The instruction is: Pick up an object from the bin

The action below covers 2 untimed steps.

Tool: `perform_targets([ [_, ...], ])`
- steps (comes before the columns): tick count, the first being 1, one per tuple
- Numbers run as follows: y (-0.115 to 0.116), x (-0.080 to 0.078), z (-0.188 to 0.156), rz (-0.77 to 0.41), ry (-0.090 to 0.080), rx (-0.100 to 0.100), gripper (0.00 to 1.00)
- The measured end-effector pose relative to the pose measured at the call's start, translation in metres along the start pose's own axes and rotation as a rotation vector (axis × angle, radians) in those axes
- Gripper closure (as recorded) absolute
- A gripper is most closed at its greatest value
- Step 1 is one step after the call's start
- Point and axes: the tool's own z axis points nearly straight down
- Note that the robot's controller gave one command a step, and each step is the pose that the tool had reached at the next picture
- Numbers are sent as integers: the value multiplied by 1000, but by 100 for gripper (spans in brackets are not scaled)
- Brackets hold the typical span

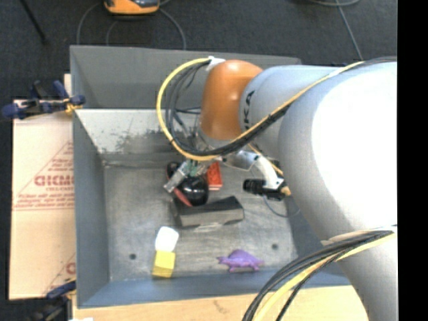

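Camera view: gripper sits low over the middle of the bin, directly above a black rounded object with a red streak along its edge. Can't tell if the pincer is spread or pressed together, since the wrist and cabling cover it. The black object lies about mid-floor, slightly toward the far wall, touching the far long edge of a dark rectangular block. That block lies flat, long side roughly parallel to the near wall. A small red-orange piece shows just beside the black object on the right-wall side, partly under the wrist; can't tell what it is. Orange cover on the wrist sits over the far wall, with a yellow-sheathed cable looping round its left. Toward the near-left corner, a white block touches a yellow block. A purple toy dinosaur lies by the middle of the near wall, apart from both of those and from the dark block.
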Motion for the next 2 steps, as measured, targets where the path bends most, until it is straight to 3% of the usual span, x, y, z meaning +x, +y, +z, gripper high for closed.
perform_targets([
  [2, -1, -1, -38, -1, 3, 7, 100],
])
